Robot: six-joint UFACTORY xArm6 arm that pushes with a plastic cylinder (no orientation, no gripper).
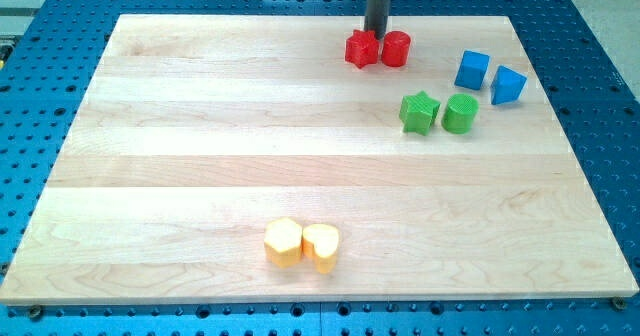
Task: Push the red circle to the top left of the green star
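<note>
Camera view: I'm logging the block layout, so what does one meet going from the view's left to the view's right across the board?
Yellow hexagon → yellow heart → red star → my tip, just behind the two red blocks → red circle → green star → green circle → blue cube → second blue block.

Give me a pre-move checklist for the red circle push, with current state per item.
1. My tip located: ok; its end sits between the red star and the red circle, toward the view's top.
2. Tip contact with red circle: cannot tell.
3. Green star located: ok, beside the green circle, below the red pair.
4. Red circle at goal: not ok; it lies top left of the green star, but apart from it.
5. Path blocked: no; the red star sits at the circle's left.
6. Blue blocks clear of the route: ok, off to the view's right.
</note>
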